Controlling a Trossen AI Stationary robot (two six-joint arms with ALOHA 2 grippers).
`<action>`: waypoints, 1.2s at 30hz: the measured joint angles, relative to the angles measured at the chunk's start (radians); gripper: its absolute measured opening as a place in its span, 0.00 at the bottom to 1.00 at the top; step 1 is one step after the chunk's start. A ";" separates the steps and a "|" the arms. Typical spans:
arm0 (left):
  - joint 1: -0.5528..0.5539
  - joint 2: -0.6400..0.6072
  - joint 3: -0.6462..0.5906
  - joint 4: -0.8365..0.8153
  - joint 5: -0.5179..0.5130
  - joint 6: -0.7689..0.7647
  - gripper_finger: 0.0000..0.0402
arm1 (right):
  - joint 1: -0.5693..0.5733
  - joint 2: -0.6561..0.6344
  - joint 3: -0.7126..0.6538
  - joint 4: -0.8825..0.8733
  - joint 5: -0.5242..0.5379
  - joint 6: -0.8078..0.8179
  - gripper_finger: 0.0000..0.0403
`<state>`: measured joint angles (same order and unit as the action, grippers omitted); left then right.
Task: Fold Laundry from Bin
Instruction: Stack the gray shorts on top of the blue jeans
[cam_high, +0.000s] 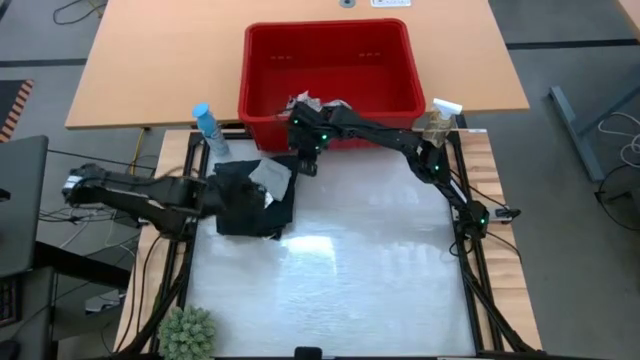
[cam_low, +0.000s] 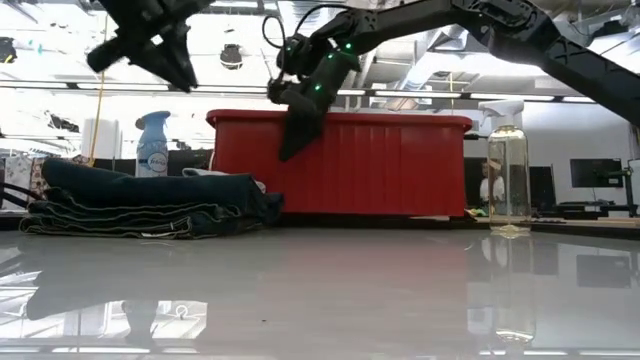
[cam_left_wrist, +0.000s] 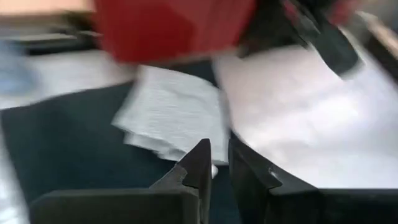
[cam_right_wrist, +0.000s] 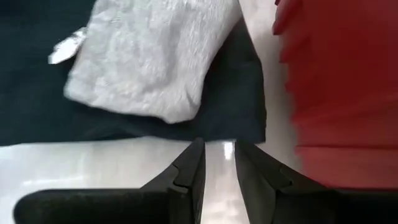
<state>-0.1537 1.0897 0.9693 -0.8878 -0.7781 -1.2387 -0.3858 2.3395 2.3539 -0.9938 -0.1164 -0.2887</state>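
Note:
The dark trousers (cam_high: 245, 208) lie folded in a flat stack on the white table's far left part. A small grey cloth (cam_high: 270, 178) rests folded on top of them. The red bin (cam_high: 325, 28) stands behind, with a leaf-print white cloth (cam_high: 318, 103) in its near left corner. My left gripper (cam_left_wrist: 219, 146) hangs above the stack's left side, its fingers a narrow gap apart and with nothing between them. My right gripper (cam_right_wrist: 219, 144) hovers in front of the bin's near wall (cam_low: 380, 165), beside the stack's far right corner. It is slightly open and holds nothing.
A blue spray bottle (cam_high: 207, 125) stands left of the bin and a clear spray bottle (cam_high: 440, 120) right of it. A small green plant (cam_high: 188, 335) sits at the near left corner. The white surface (cam_high: 360, 270) lies bare to the right of the stack.

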 joint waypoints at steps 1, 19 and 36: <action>0.032 -0.035 -0.023 0.062 0.056 0.074 0.13 | -0.004 -0.009 0.000 -0.014 -0.016 0.005 0.28; 0.484 -0.204 -0.378 0.416 0.491 0.308 0.37 | -0.032 -0.059 -0.017 0.020 -0.207 0.029 0.28; 0.805 0.022 -0.388 0.567 0.745 0.531 0.37 | -0.102 0.002 -0.014 0.042 -0.570 0.054 0.28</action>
<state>0.6517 1.1122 0.5808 -0.3205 -0.0327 -0.7079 -0.4875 2.3417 2.3400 -0.9516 -0.6869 -0.2342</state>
